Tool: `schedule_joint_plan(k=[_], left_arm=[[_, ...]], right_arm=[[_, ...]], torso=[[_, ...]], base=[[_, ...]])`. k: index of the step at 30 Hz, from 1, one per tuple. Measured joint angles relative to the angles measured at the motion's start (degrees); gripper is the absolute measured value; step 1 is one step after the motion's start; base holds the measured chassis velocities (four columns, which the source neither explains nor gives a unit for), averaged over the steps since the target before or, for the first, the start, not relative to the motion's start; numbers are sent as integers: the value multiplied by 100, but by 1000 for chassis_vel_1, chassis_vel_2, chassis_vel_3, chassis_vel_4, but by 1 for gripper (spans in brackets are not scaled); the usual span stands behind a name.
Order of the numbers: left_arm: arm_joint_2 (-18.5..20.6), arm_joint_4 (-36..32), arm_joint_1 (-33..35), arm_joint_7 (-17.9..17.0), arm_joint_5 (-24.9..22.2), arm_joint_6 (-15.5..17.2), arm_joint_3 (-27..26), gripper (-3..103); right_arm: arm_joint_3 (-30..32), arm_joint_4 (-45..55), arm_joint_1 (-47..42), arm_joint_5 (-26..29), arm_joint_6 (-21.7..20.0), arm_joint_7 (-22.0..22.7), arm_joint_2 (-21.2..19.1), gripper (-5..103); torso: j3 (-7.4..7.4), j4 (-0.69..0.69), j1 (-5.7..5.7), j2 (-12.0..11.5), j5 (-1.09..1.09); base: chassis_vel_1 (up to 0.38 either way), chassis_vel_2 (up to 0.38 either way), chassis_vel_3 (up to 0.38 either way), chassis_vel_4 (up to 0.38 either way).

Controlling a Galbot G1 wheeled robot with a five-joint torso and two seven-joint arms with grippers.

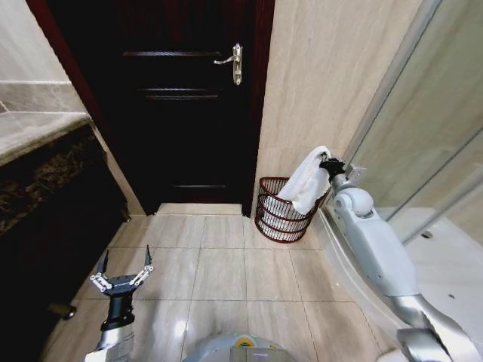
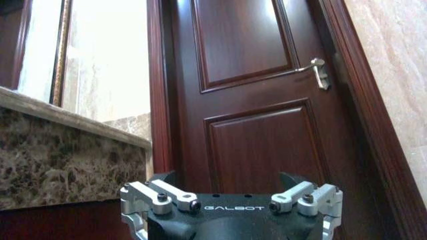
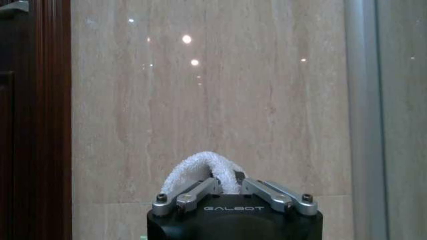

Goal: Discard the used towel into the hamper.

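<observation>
Above the hamper's far rim, by the beige wall, my right end effector (image 1: 326,163) has its fingers pinched onto the top fold of the towel (image 1: 308,179); in the right wrist view a loop of white terry (image 3: 203,167) bulges up between the closed fingers. The rest of the towel hangs down from the grip, and its lower end already droops inside the hamper (image 1: 285,210), which stands on the floor tiles in the corner between the door frame and the shower's glass screen (image 1: 423,143). My worry is the release: the grip sits toward the side of the rim nearest the shower rather than over the middle, so if I open now, I judge that the upper part of the towel could fold over the rim and stay draped outside, or slide down between hamper and wall. The terry could also snag on a finger and come back up with the arm. The hamper looks light and open-ribbed, and the forearm (image 1: 373,249) passes close beside it, so a careless descent could nudge or tip it. My left end effector (image 1: 121,273) hangs low over the tiles near the dark bench (image 1: 45,181), fingers spread and holding nothing, well apart from all this.
</observation>
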Motion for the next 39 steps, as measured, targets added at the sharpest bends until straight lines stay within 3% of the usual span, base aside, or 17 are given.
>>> schedule_joint_plan(k=[5,9,15,20,22,29,39], left_arm=[[0,-3,-29,36,-33,91,-23,100],[0,-80,-62,298,-309,318,-82,100],[76,-318,-209,764,-846,874,-110,100],[238,-420,-334,792,-918,1115,-69,100],[498,-514,-403,788,-1042,1336,-35,100],[1180,-665,-367,776,-1519,1635,32,100],[1275,-724,-392,747,-1581,1743,116,100]], right_arm=[[0,69,-67,50,0,5,12,2],[0,142,-131,62,0,7,25,2],[27,304,-247,63,0,16,29,2],[42,373,-288,64,-1,24,18,2],[38,397,-276,73,-5,52,-17,2],[21,483,-262,156,-66,86,-118,2],[-216,333,240,337,-134,88,-210,2]], torso=[[1,0,0,0,0],[1,0,0,0,0],[1,-1,0,1,0],[1,1,0,2,0],[2,0,0,2,-1],[3,1,0,2,1],[1,-1,0,3,-2]], base=[[-81,82,82,-83],[-62,75,76,-79],[-69,59,58,-80],[-55,68,69,-78],[-90,74,81,-75],[-54,54,58,-53],[0,0,0,0]])
